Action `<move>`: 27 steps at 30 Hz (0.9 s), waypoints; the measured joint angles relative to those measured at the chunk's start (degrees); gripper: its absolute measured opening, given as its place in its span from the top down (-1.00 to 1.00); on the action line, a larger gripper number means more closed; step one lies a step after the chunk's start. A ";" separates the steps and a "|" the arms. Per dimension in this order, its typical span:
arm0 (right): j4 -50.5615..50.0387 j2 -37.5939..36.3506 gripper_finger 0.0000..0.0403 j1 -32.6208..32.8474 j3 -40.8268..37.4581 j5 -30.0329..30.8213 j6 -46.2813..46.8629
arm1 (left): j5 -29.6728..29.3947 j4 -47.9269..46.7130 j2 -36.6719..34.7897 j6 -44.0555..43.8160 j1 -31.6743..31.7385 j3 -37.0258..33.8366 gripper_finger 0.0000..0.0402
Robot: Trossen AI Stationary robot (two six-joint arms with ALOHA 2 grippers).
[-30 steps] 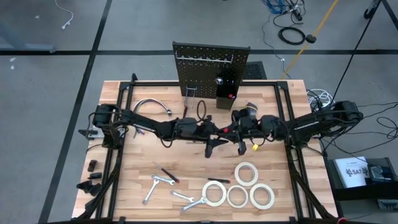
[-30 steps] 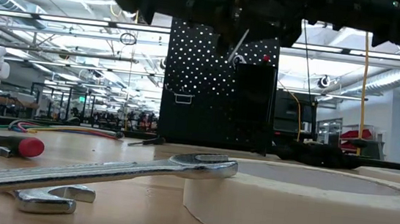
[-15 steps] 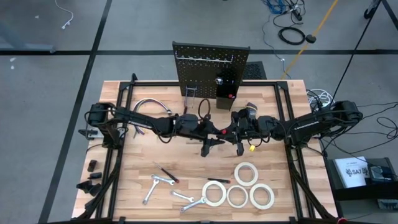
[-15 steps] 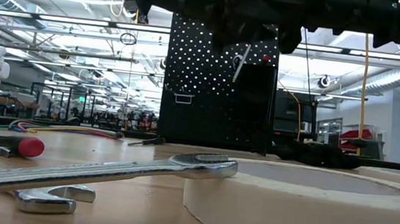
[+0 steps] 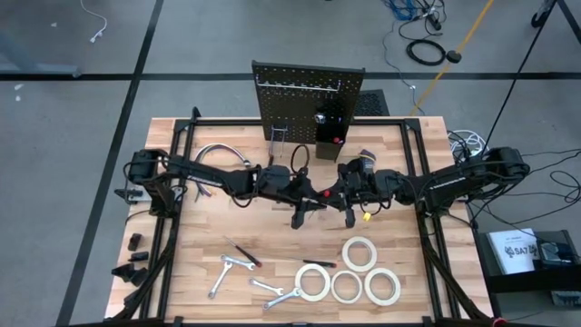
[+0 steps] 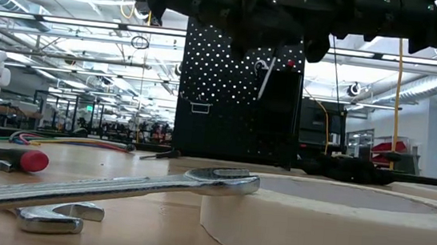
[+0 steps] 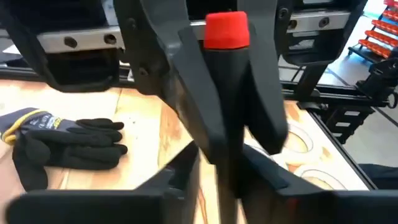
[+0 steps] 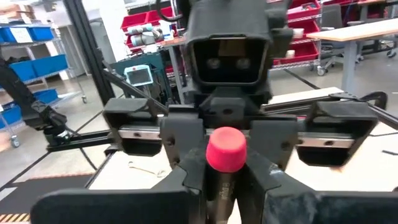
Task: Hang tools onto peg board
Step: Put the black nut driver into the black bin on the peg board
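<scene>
Handover underway above the wooden worktop's (image 5: 182, 272) middle: the right pincer (image 7: 214, 93) grips a thin black-handled, red-capped screwdriver (image 8: 225, 149), and the left pincer (image 8: 225, 163) is narrowing around the same handle. If either lets go before the other holds firmly, the tool could drop short of the black perforated peg board (image 5: 307, 95) at the far edge.

The worktop (image 5: 191, 272) is a pale butcher-block wood slab. At its far edge stands the black peg board (image 5: 307, 98), upright. A curved bundle of coloured wires lies far left, a black glove (image 7: 65, 146) further along the far side. Near the front, left of centre, lie a red-and-black screwdriver (image 5: 243, 253) and several silver wrenches (image 5: 221, 275). To their right four white tape rolls (image 5: 346, 286) lie flat, clustered together.
</scene>
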 joint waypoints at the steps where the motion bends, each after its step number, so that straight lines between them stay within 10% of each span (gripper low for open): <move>1: -0.04 0.00 0.79 -0.07 0.00 -0.01 0.03 | -0.05 0.00 0.00 -0.04 0.15 0.00 0.69; 5: -0.29 -0.02 0.72 -0.04 0.00 -0.05 -0.56 | -0.29 -0.09 0.00 -0.34 0.20 -0.02 0.89; 16: -14.49 -10.89 -0.26 -0.37 0.00 1.08 -1.44 | -1.34 -1.70 -0.45 0.10 0.33 -0.07 0.89; 27: -44.15 -32.72 -0.28 3.15 -2.06 18.87 -1.42 | -16.21 3.95 -2.01 7.17 3.49 5.38 0.89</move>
